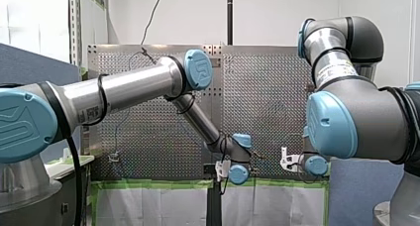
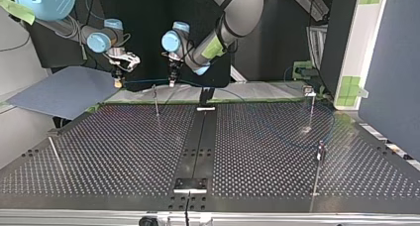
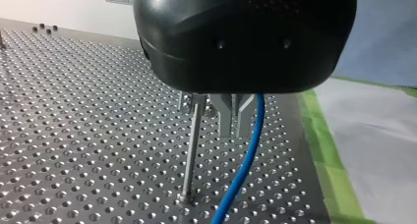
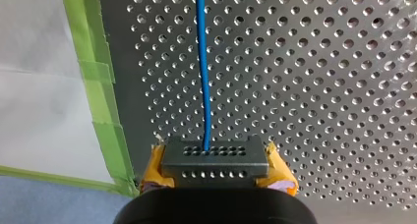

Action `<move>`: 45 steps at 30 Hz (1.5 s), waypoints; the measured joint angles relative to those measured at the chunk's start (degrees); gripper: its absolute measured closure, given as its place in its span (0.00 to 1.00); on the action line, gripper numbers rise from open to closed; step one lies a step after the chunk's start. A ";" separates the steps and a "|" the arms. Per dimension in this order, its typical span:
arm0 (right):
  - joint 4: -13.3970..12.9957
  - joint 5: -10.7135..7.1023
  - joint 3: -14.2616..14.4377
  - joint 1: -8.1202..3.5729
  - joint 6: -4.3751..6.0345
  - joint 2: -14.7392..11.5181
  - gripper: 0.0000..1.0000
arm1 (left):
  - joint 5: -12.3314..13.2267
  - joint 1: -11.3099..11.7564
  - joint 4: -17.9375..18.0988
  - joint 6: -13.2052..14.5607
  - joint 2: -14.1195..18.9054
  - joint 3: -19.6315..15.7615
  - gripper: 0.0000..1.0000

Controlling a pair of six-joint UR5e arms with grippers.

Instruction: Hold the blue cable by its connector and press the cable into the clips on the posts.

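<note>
- Right gripper (image 4: pixel 216 166) is clamped on the grey connector (image 4: pixel 215 157), with its yellow pads (image 4: pixel 153 169) pressed to either side of the block
- From the connector the blue cable (image 4: pixel 202 71) leads straight ahead over the perforated table (image 4: pixel 319 86), not far from a strip of green tape (image 4: pixel 101 86)
- My left gripper (image 3: pixel 235 120) has its metal fingers (image 3: pixel 224 118) drawn together on the cable, which comes out at their side and hangs down toward the table
- A thin post (image 3: pixel 191 153) stands upright just beside those fingers, on the side away from the cable; I cannot tell whether the clip (image 3: pixel 187 103) at its top holds anything
- In the top view both grippers hover near the table's far edge, my right one at the view's left, with the cable stretched level between them
- Past my left gripper the cable curves off to that view's right, near two more posts (image 2: pixel 312 107); it is too faint there for me to say if it is clipped
</note>
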 joint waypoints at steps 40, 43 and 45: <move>0.16 -0.55 -1.45 0.50 -1.41 0.60 1.00 | -0.01 1.37 -1.53 -1.24 -1.00 2.68 0.97; 0.68 -0.59 -1.77 0.56 -1.53 0.63 1.00 | -0.08 1.66 -0.86 -0.89 -1.00 2.41 0.97; 1.34 -0.48 -1.95 0.61 -1.70 0.63 1.00 | 0.18 2.10 -0.48 -0.96 -0.96 2.06 0.97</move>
